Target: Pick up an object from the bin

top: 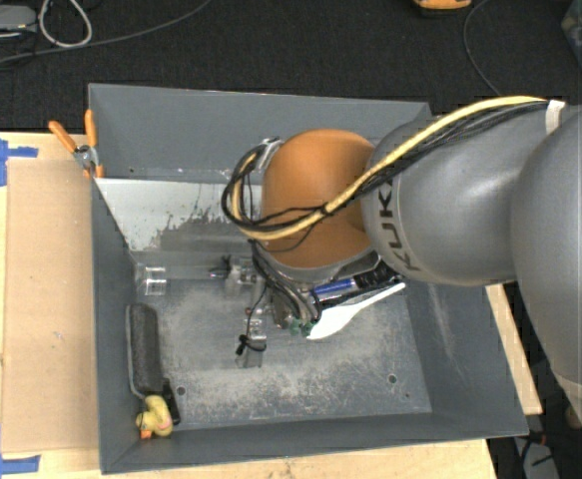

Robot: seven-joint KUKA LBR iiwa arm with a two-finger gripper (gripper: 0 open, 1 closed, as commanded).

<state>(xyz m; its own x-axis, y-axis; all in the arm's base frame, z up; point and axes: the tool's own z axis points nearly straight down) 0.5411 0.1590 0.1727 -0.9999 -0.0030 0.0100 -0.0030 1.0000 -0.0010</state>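
Jaws parted or clenched, I cannot tell, as my gripper [256,327] hangs low over the middle of the grey bin [271,435], beneath my orange cover [310,198]. The small dark piece [243,346] right at my tip is a tie and cable on my own gripper finger; a flat white thing [345,312] and a blue thing [330,289] lie beside it under my wrist. Well apart, a clear plastic cup [154,280] lies toward the view's left, and a long black thing [144,352] runs along the left wall with a small yellow toy [153,417] at its near end.
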